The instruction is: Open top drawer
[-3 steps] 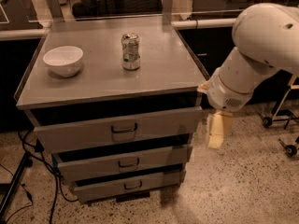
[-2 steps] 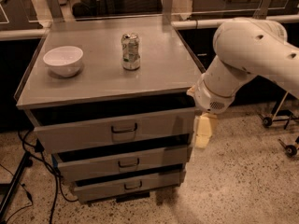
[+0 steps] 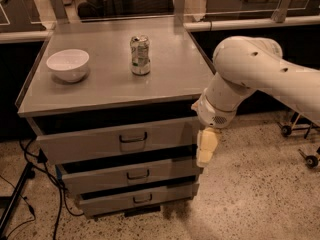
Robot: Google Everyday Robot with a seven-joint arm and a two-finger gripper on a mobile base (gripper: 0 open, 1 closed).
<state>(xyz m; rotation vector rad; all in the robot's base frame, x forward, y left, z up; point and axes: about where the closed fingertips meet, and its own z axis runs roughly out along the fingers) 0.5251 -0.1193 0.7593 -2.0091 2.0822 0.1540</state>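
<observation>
Top drawer (image 3: 90, 145): tallest and uppermost of three grey fronts, directly under the grey tabletop (image 3: 105, 91), at 6 o'clock from the can (image 3: 140, 54). Carries a small dark loop handle (image 3: 133, 137) at mid-panel. Set off from the tabletop edge by a dark gap.

At 6 o'clock below it, a shallower middle drawer (image 3: 100, 176), then a bottom drawer (image 3: 110, 201).

Gripper (image 3: 206, 148): cream-coloured, pointing down, at 3 o'clock from the handle and well apart from it, by the right end of the top drawer's front. Touching that panel or not: cannot tell. Released or clenched: cannot tell.

White arm (image 3: 250, 74): stretched from the 3 o'clock edge, with its bulky joint just above the gripper at the cabinet's right front corner.

On the tabletop: can upright near the middle, and a white bowl (image 3: 68, 64) at 9 o'clock from it, apart.

Dark cables (image 3: 30, 184) on the speckled floor (image 3: 250, 199), at 8 o'clock from the cabinet.
</observation>
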